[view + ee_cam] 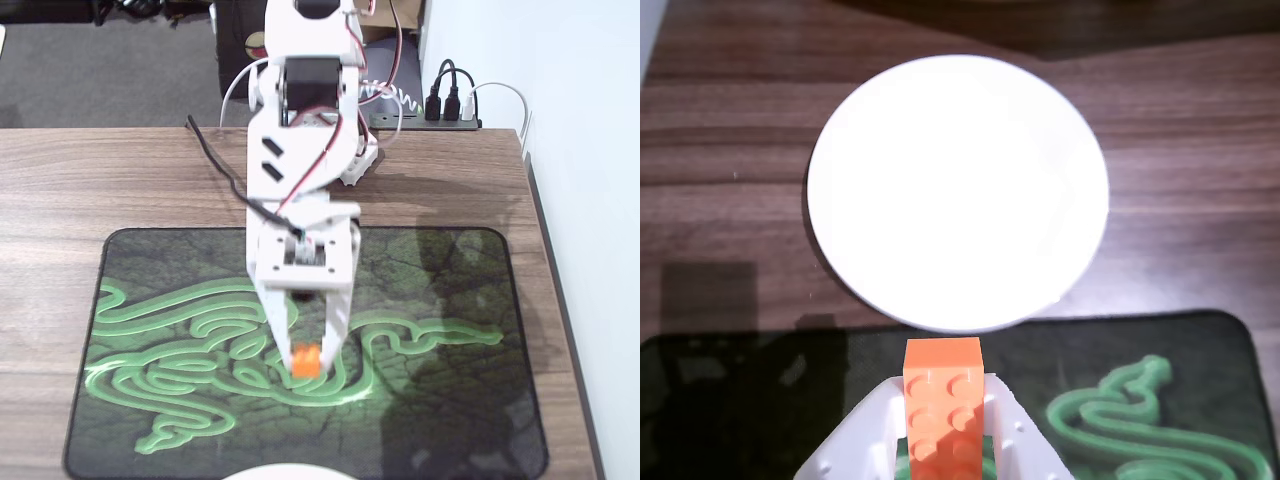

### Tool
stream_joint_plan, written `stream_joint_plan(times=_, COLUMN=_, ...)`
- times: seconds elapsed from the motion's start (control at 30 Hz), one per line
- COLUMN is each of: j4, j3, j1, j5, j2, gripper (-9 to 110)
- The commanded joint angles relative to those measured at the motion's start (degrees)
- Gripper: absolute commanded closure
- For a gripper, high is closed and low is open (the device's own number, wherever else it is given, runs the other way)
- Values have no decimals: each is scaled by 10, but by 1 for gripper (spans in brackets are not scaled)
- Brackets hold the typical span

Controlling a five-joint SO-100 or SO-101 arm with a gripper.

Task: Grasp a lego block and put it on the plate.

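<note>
One lego block (943, 400) — between gripper (940, 440) jaws

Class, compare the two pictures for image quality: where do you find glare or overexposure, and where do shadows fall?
Wrist view: the plate is blown out to flat white, its surface detail lost, while the lego block in the gripper stays sharp. Fixed view: a broad dark shadow covers the right side of the mouse mat, and the mat's green pattern shows pale sheen near the block.

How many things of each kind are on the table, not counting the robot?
Orange lego block: 1, between the jaws
White plate: 1
Black mouse mat with green pattern: 1
Total: 3
</note>
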Motion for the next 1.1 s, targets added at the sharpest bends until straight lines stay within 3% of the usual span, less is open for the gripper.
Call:
stream_joint_plan(times=0.0, j4=-15, j3=-46, j1=-9, j5=5, j2=-18, gripper=97)
stream_joint_plan(times=0.77, j4=-34, j3=-314, j1=-1, j5=74, j2=-296, gripper=97)
stream_joint_plan(times=1.07, j4=-61, j3=-350, j1=1, j5=105, j2=-342, gripper=97)
